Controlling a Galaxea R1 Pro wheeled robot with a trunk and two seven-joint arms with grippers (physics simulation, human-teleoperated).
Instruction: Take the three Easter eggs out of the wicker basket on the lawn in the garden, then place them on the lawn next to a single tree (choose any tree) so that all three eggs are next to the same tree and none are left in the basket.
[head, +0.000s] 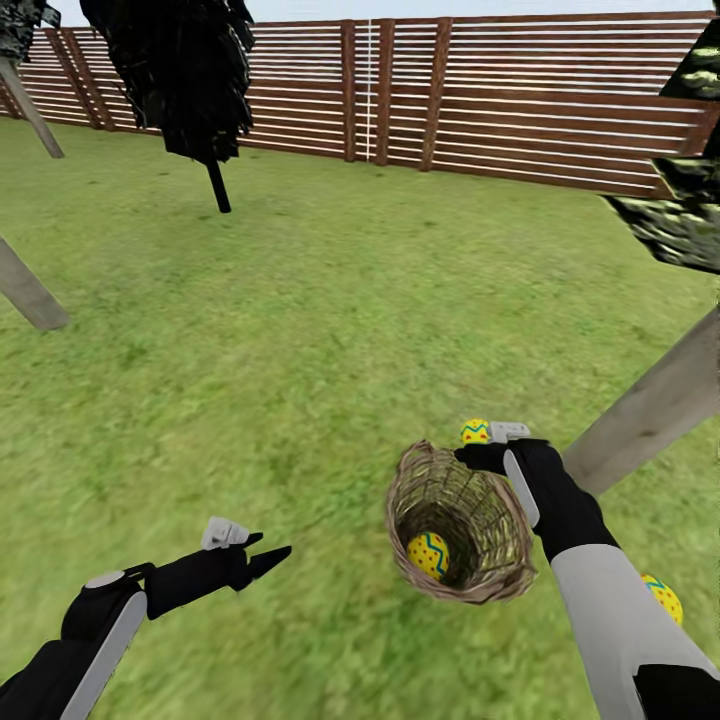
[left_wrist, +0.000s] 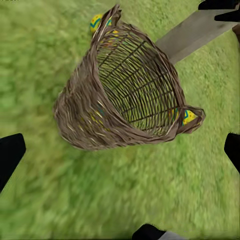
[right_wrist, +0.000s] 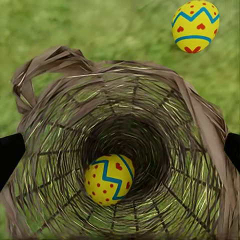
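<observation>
Your right pincer (head: 478, 452) hangs over the far rim of the wicker basket (head: 505, 580), which stands on the lawn (head: 300, 350) close to your right side, and its wrist camera looks straight down the open mouth. The one relation that matters now: one egg inside the basket (right_wrist: 109, 179) lies directly below that pincer, at the bottom of the weave, a little off centre, with its long axis lying roughly flat across the basket floor, so the reach is a plain vertical drop between the woven walls. Your right pincer stands wide, nothing held; its dark fingertips (right_wrist: 10, 155) sit at both sides of the wrist view, about level with the rim. A second egg (head: 475, 431) rests on the grass just beyond the far rim, right beside the pincer, and a third egg (head: 664, 598) lies on the grass at your right, partly hidden by your forearm, near the leaning tree trunk (head: 650, 415). Your left pincer (head: 268, 553) is well off to the left of the basket, also spread and empty, so the right arm is clearly nearer. No writing or brand can be read anywhere; the eggs carry only blue zigzags and red dots or hearts
</observation>
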